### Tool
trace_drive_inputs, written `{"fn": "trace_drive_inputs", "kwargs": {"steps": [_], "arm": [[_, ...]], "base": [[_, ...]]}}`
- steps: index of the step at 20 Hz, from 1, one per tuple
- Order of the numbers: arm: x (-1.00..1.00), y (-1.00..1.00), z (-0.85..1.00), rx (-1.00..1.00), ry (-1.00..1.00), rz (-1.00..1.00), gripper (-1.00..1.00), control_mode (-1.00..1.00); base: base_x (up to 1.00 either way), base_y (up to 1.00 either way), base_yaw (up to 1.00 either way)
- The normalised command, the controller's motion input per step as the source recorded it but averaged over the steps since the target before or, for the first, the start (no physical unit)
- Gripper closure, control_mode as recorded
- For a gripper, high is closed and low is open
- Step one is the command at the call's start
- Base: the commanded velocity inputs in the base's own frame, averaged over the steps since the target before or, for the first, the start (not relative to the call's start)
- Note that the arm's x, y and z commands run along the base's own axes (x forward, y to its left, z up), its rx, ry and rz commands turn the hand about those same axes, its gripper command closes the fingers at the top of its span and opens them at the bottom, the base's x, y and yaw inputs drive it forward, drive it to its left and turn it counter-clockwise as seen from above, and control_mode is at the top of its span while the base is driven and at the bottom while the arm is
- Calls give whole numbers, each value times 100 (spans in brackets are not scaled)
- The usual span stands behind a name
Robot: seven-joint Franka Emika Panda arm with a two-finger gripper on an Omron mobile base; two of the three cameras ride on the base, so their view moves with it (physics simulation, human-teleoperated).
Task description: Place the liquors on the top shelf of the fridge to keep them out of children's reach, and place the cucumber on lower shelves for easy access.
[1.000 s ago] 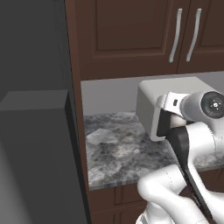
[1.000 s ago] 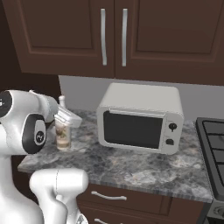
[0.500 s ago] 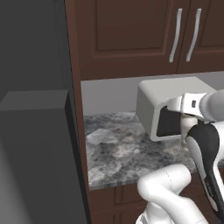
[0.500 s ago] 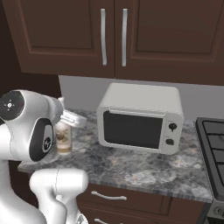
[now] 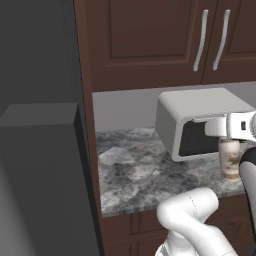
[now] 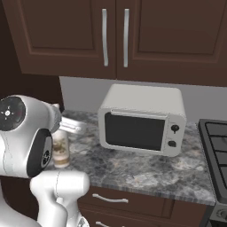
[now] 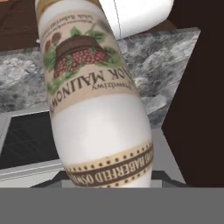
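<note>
- Left base view: the cream-white liquor bottle (image 5: 230, 158) hangs upright just under the white hand at the right edge, in front of the microwave (image 5: 197, 121) and above the granite desk (image 5: 145, 172). The grey fridge (image 5: 40, 165) fills the left side, its door front facing me, with a dark cabinet panel between it and the desk.
- To do this step well, I judge the arm should keep the bottle upright, swing it clear of the microwave's corner, and round that dark panel before heading for the fridge's top shelf.
- Right base view: the same bottle (image 6: 60, 150) shows beside the arm's big white joint, low over the desk (image 6: 146, 170); I cannot tell whether its base touches the stone. The stove (image 6: 216, 153) sits far right, well apart, and the upper cabinets (image 6: 115, 35) hang overhead.
- Hand view: the bottle's berry label (image 7: 83, 65) runs along the frame, very close. The fingers are hidden behind it, so I cannot tell how far open they are, though the bottle looks carried.
</note>
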Motion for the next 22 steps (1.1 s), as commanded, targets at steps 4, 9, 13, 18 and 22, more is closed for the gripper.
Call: {"fn": "trace_drive_inputs", "kwargs": {"steps": [4, 9, 13, 18, 22], "arm": [[-9, 7, 14, -3, 1, 7, 100, -100], [0, 29, 1, -3, 0, 4, 100, -100], [0, 15, 0, -1, 0, 2, 100, -100], [0, 0, 0, 0, 0, 3, 100, -100], [0, 0, 0, 0, 0, 0, 100, 100]], "base": [[0, 0, 0], [0, 0, 0], [0, 0, 0], [0, 0, 0], [-35, 0, 9]]}}
